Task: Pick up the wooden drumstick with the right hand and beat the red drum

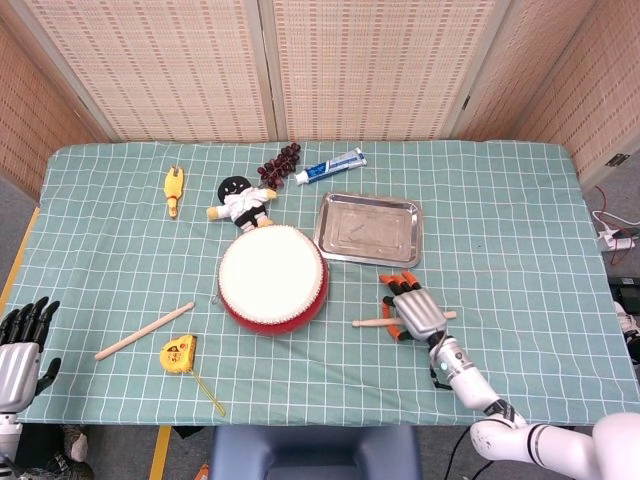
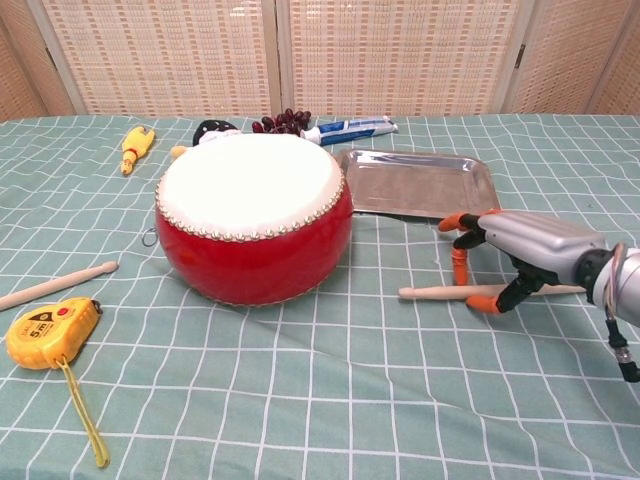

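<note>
Your right hand (image 2: 520, 250) arches over the drumstick (image 2: 440, 292), grasp indeterminate; only head view shows your released left hand (image 1: 22, 340).

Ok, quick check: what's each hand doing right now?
Left hand: open, holding nothing, beside the table edge.
Right hand: fingers arched around the drumstick; whether it grips cannot be told.

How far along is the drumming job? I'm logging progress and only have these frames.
Done: the right hand has reached the wooden drumstick. In hand: its fingers arch over the stick, which lies on the table; grip unclear. Left: lifting it and beating the red drum.
</note>
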Tool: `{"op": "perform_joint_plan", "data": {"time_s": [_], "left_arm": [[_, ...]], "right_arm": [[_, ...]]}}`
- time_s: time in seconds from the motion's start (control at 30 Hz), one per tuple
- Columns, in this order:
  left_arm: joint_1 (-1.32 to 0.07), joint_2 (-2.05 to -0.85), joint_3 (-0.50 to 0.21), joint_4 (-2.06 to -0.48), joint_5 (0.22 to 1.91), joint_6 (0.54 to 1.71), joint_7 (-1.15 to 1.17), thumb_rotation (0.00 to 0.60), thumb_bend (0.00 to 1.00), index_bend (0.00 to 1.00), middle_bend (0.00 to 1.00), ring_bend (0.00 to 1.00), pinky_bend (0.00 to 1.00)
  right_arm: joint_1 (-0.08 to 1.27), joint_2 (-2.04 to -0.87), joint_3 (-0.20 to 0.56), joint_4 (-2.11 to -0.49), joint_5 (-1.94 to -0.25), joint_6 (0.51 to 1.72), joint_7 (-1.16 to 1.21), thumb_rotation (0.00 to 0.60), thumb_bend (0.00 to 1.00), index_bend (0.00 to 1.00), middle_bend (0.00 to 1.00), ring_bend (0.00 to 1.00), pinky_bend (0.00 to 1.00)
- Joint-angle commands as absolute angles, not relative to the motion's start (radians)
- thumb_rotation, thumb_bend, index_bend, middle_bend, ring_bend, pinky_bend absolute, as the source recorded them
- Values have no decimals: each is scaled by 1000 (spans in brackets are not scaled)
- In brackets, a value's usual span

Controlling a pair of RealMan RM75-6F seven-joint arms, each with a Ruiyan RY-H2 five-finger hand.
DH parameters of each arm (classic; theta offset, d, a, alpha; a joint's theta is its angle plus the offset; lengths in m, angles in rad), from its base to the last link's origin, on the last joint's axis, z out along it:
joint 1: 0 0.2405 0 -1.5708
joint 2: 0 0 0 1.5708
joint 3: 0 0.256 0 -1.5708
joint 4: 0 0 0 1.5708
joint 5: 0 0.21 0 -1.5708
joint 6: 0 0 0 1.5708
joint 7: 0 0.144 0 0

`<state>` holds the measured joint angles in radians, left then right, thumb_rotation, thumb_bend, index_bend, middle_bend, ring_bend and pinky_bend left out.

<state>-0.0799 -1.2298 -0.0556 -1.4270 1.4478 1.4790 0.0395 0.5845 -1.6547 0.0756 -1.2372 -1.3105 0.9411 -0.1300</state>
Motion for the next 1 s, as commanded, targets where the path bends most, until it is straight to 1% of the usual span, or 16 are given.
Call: {"op": "perform_joint_plan", "data": {"time_s": [0.03, 0.13, 0.23, 0.43, 0.57, 0.67, 0.77, 0.87, 1.0], "left_arm": [[-79, -1229, -56, -1426, 1447, 1480, 38, 600, 301, 0, 0, 0, 0], [-77, -1228, -55, -1427, 1449, 1483, 36, 600, 300, 0, 0, 0, 0], [-76, -1225, -54, -1429, 1451, 1486, 37, 600, 300, 0, 0, 0, 0], [-73, -1214, -55, -1445, 1459, 1498, 45, 600, 301, 0, 0, 0, 0], [-73, -1205, -53, -1465, 1470, 1505, 59, 600, 300, 0, 0, 0, 0], [-74, -1199, -50, -1480, 1476, 1506, 71, 600, 300, 0, 0, 0, 0], [-76, -1190, -45, -1496, 1483, 1501, 71, 600, 300, 0, 0, 0, 0], [-76, -1180, -44, -1511, 1486, 1503, 77, 600, 301, 0, 0, 0, 0], [-75, -1171, -42, -1526, 1491, 1503, 85, 600, 300, 0, 0, 0, 0]], "right_arm": [[581, -1652, 75, -1236, -1310, 943, -128, 600, 378, 592, 81, 0, 0], [572, -1642, 80, -1245, -1321, 965, -101, 600, 386, 592, 81, 0, 0], [554, -1612, 96, -1294, -1351, 1010, 14, 600, 387, 593, 83, 0, 0], [513, -1510, 126, -1411, -1431, 1101, 381, 600, 389, 605, 101, 0, 0], [492, -1461, 139, -1430, -1470, 1135, 720, 600, 389, 607, 125, 0, 0], [487, -1455, 139, -1389, -1495, 1145, 954, 600, 389, 610, 151, 13, 0], [495, -1452, 109, -1325, -1548, 1141, 1163, 600, 393, 614, 157, 31, 0], [509, -1481, 95, -1231, -1575, 1143, 1397, 600, 397, 614, 157, 41, 0], [533, -1529, 73, -1109, -1601, 1135, 1633, 600, 397, 614, 158, 59, 15]]}}
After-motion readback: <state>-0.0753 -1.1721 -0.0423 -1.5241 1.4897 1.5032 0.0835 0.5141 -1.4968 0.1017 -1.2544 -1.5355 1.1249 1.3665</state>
